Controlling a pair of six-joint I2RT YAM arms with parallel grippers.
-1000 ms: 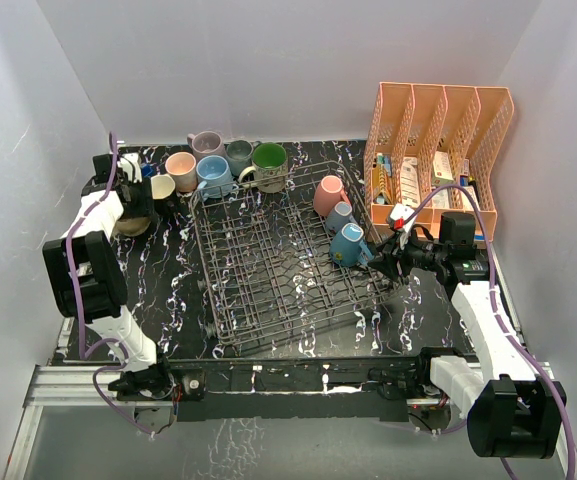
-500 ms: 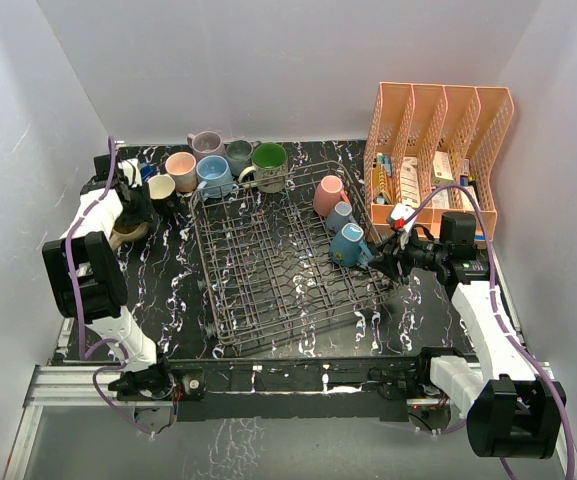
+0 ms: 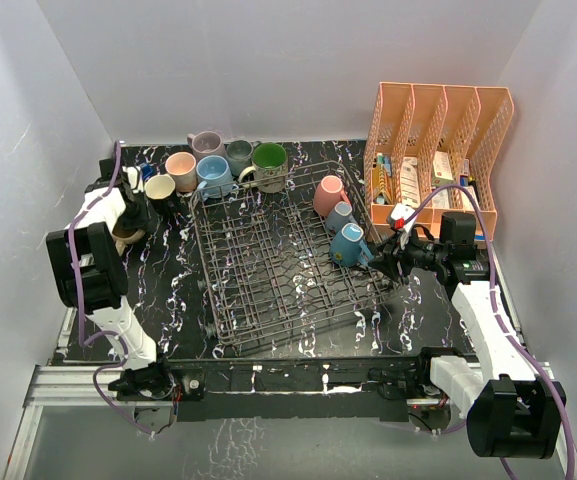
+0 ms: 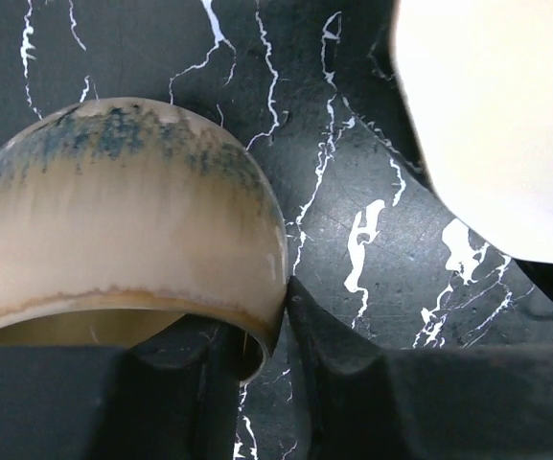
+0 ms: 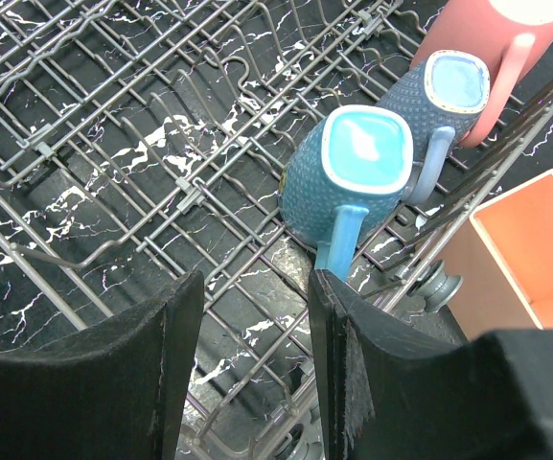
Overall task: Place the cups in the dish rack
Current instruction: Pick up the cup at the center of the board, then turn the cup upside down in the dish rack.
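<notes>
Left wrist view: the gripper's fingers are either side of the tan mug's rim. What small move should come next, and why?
Probably squeeze the left gripper shut on the tan mug wall before any lift. Its fingers straddle the rim, one inside and one outside, but a firm pinch isn't evident, and the mug rests on the table, outside the dish rack.

1. We had a black, white-veined table [image 3: 158, 290] under everything.
2. The dish rack [image 3: 278, 265] sat mid-table.
3. We spotted a bunch of mugs [image 3: 213, 175] along the far edge, plus a tan mug [image 4: 123, 220] far left.
4. An orange file organizer [image 3: 438, 150] stood far right.
</notes>
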